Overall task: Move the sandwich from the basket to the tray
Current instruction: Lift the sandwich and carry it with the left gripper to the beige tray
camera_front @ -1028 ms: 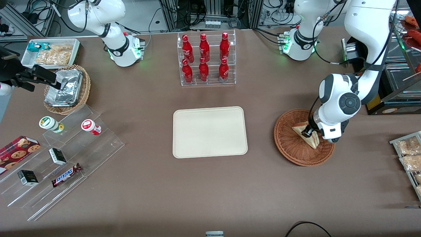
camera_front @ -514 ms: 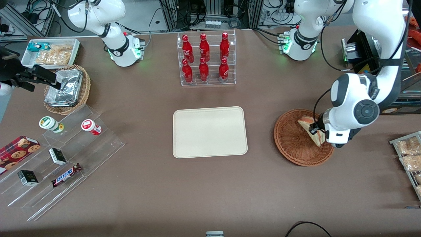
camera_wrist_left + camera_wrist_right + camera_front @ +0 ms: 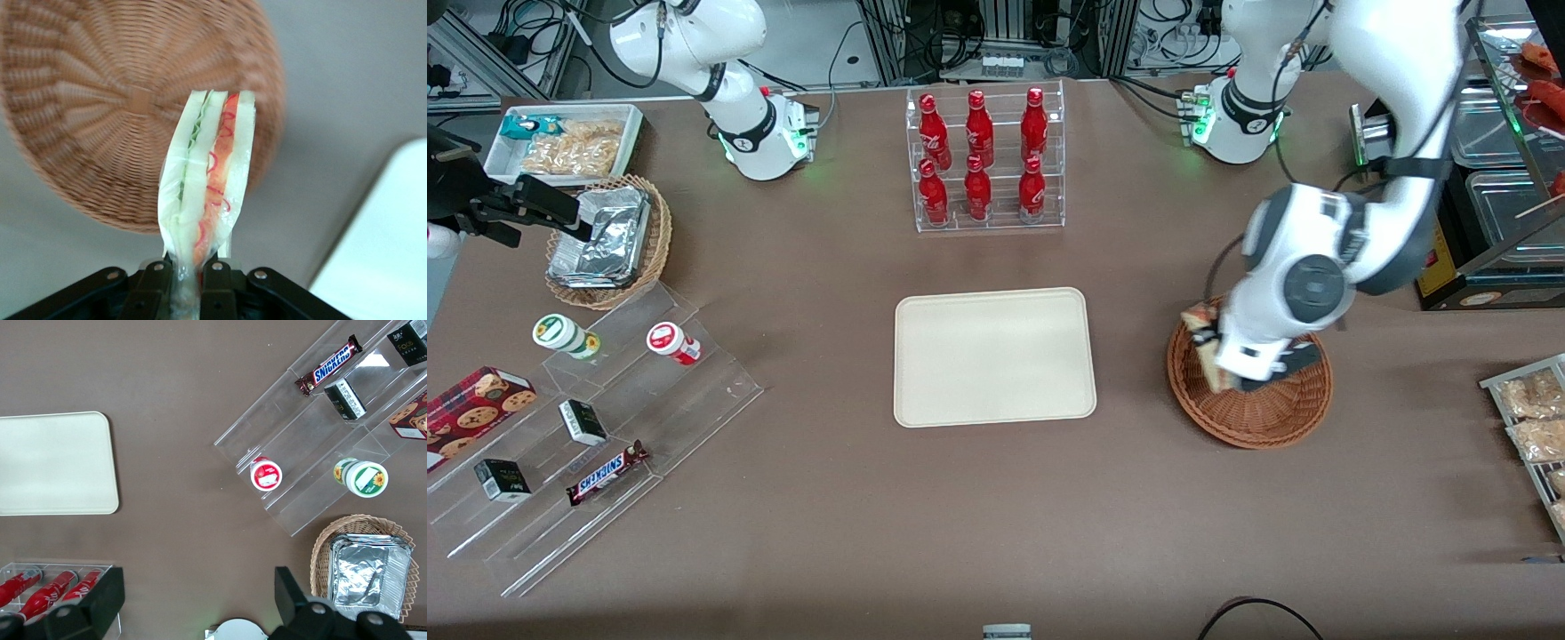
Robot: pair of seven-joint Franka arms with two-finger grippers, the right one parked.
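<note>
End effector (image 3: pixel 188 270) clamped on one end of the sandwich (image 3: pixel 208 175), which hangs clear above the basket (image 3: pixel 1254 416), over the rim nearest the tray (image 3: pixel 993 356). Tray bare, mid-surface; basket toward the working arm's edge of the surface.

Risks, as judged:
- Grip takes only a narrow end of the wedge; soft bread may compress and slide out during travel.
- Layers could splay or shed filling if the pinch is off-centre.
- Sandwich hangs long from the fingers (image 3: pixel 152 283); a low pass might clip the tray rim.
- Release too high: wedge topples or lands half off the tray.
</note>
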